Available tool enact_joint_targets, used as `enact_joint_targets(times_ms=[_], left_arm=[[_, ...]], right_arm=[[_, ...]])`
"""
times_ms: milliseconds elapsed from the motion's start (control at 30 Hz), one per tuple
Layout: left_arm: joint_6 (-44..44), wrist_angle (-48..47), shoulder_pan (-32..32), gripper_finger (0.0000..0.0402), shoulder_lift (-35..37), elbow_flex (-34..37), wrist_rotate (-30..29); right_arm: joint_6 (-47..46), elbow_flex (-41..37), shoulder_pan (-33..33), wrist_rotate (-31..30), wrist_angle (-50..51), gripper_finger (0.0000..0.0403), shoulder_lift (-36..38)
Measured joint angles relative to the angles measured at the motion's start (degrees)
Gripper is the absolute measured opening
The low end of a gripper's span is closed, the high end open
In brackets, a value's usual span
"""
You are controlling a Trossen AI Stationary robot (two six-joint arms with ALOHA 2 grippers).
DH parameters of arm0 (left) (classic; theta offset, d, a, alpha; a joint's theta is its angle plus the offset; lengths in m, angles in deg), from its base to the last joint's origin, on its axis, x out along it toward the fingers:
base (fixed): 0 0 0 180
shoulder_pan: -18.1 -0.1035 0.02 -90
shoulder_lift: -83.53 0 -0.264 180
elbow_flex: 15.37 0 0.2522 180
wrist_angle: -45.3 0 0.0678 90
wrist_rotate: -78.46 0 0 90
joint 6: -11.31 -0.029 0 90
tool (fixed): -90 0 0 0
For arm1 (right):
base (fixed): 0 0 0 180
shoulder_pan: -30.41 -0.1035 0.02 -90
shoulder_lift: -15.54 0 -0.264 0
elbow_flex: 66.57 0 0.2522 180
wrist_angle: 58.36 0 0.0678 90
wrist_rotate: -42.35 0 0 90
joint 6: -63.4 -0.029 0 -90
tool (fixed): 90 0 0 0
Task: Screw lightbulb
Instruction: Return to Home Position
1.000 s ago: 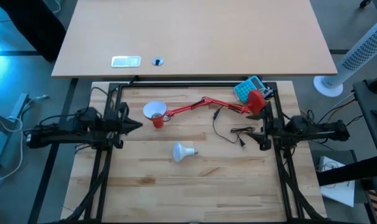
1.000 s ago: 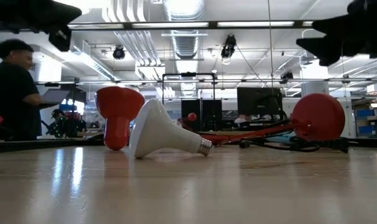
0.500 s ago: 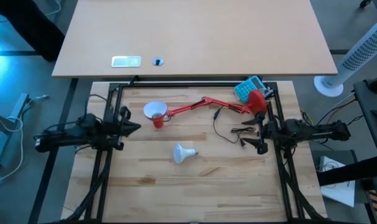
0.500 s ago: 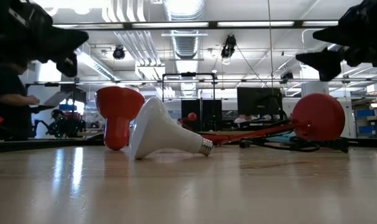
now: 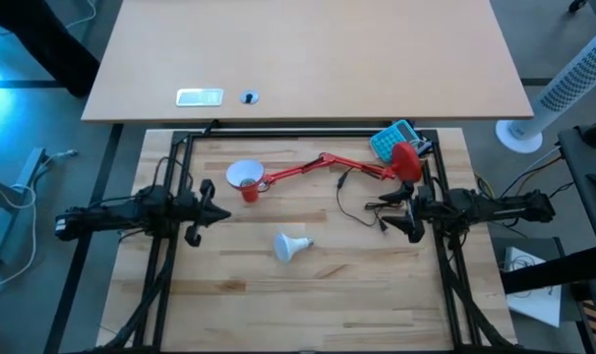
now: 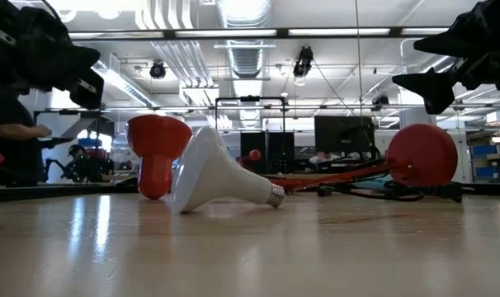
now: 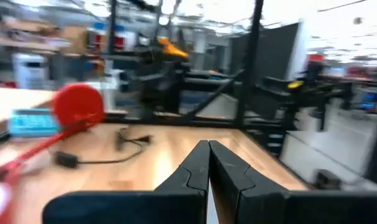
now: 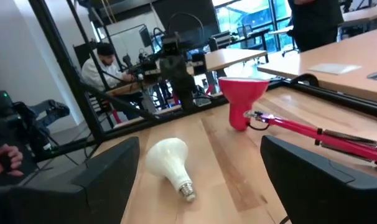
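Note:
The white lightbulb (image 5: 290,243) lies on its side on the wooden table, dome toward the table's left and screw base (image 6: 274,196) toward the right; it also shows in the right wrist view (image 8: 168,159). The red desk lamp lies behind it, with its cone shade (image 5: 244,177) opening upward and its round base (image 5: 406,160) at the far right. My left gripper (image 5: 217,214) is shut and empty, left of the bulb and above the table (image 7: 208,163). My right gripper (image 5: 385,214) is open and empty, right of the bulb, pointing at it (image 8: 201,186).
The lamp's black cord (image 5: 365,208) lies on the table just ahead of my right gripper. A teal box (image 5: 391,140) sits by the lamp base. Black frame rails (image 5: 446,265) run along both sides. A person (image 6: 11,132) stands beyond the table, and others sit there (image 8: 107,62).
My left gripper has moved toward the table's near edge and a little right, closer to the bulb. My right gripper has come down a little and turned in place. The bulb has rolled slightly toward the table's near edge; the lamp has stayed put.

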State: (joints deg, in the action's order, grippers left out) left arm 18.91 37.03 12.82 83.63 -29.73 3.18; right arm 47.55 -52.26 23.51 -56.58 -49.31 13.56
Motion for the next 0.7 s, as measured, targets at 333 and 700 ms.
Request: enact_joint_targets(times_ms=[333, 700], left_arm=[[1.98, 2.21, 1.06, 0.0, -0.06, 0.02, 1.79], [-8.51, -1.9, 1.07, 0.0, -0.75, 0.04, 2.32]], right_arm=[[-0.42, 0.0, 0.01, -0.02, -0.02, 0.0333, 0.0], [-0.46, 0.0, 0.02, -0.05, 0.1, 0.0333, 0.0]])
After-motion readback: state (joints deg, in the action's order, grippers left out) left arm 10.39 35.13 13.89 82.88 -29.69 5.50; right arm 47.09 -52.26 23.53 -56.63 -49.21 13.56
